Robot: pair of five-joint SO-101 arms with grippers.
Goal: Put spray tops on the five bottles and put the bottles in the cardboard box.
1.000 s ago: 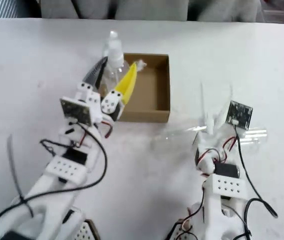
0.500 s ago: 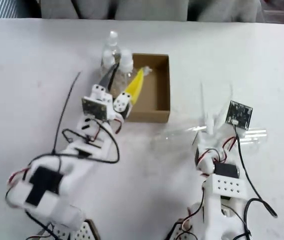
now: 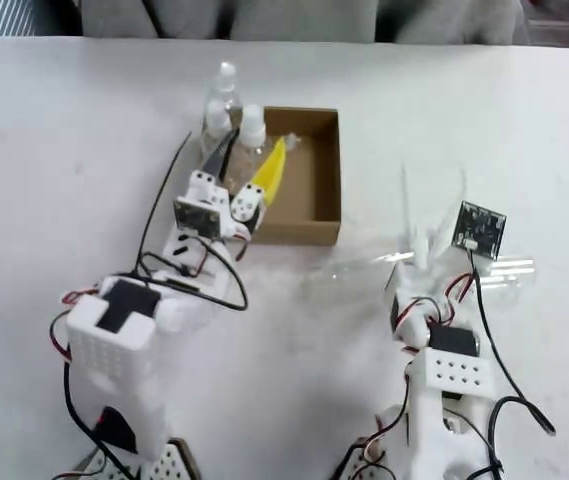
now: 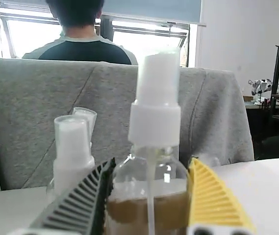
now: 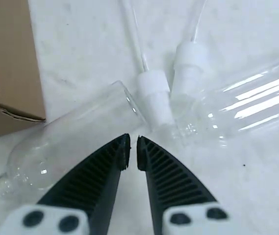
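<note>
The left jaws, one dark and one yellow, close from both sides on the body of a clear bottle [image 4: 149, 196] that stands upright with a white spray top screwed on. From above we see this held bottle [image 3: 251, 135] at the left wall of the cardboard box [image 3: 309, 170], though we cannot tell whether it sits inside the box or right at its edge. Two more capped bottles stand upright on the white counter [image 3: 484, 110] just outside that same wall, one close by [image 3: 216, 125] and one farther back [image 3: 226, 80]; from the left wrist they rise side by side behind the dark jaw [image 4: 73, 152]. The right jaws sit low over the counter to the right of the box, drawn almost together with a thin slit between the tips, and they hold nothing. Just ahead of them lies an uncapped bottle [image 5: 65, 142] on its side, its open mouth near a loose spray top [image 5: 151, 95] whose tube points away. A second loose top [image 5: 190, 61] lies beside another lying bottle [image 5: 247, 103], and a corner of the box shows nearby.
</note>
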